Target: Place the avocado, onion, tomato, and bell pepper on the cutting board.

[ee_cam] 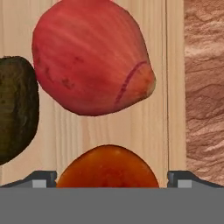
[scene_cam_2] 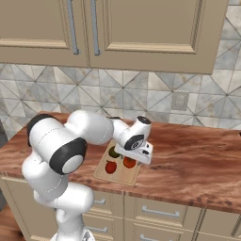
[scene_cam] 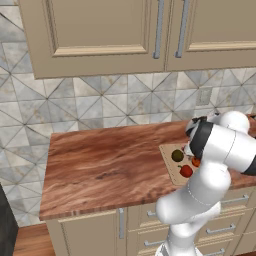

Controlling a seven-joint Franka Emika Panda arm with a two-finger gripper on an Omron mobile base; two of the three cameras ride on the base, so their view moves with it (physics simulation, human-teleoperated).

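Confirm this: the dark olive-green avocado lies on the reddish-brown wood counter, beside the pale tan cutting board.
Not quite. The dark olive-green avocado lies on the pale tan wooden cutting board itself, not on the reddish-brown wood counter. The left base view shows it.

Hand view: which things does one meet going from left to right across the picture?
Dark olive-green roundish avocado → large pinkish-red onion → right edge strip of the pale tan wooden cutting board → reddish-brown wood counter.
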